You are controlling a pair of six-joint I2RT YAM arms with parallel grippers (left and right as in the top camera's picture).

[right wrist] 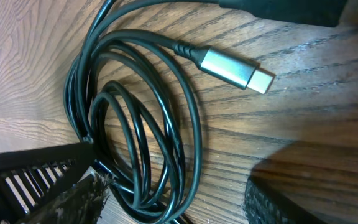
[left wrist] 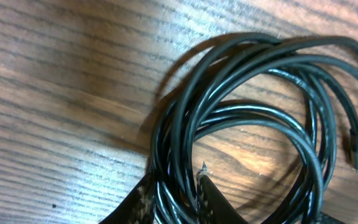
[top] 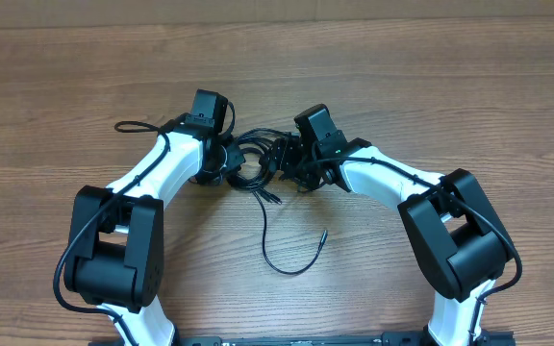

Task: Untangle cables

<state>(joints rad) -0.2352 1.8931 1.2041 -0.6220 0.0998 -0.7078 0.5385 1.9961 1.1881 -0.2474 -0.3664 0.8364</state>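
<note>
The black cables (top: 258, 159) lie in a tangled bundle at the table's middle, between my two grippers. One loose strand (top: 265, 240) trails toward the front. My left gripper (top: 221, 161) is at the bundle's left side. In the left wrist view its fingers (left wrist: 176, 190) are closing on several strands of the cables (left wrist: 253, 118), and a small plug (left wrist: 357, 146) lies at the right. My right gripper (top: 296, 163) is at the bundle's right side. In the right wrist view its fingers (right wrist: 179, 199) are wide open around a coil (right wrist: 185, 124) with a silver-tipped plug (right wrist: 235, 68).
The wooden table (top: 431, 86) stretches wide behind and beside the bundle. A thin black cord loop (top: 128, 125) lies by the left arm. Both arm bases stand at the front edge.
</note>
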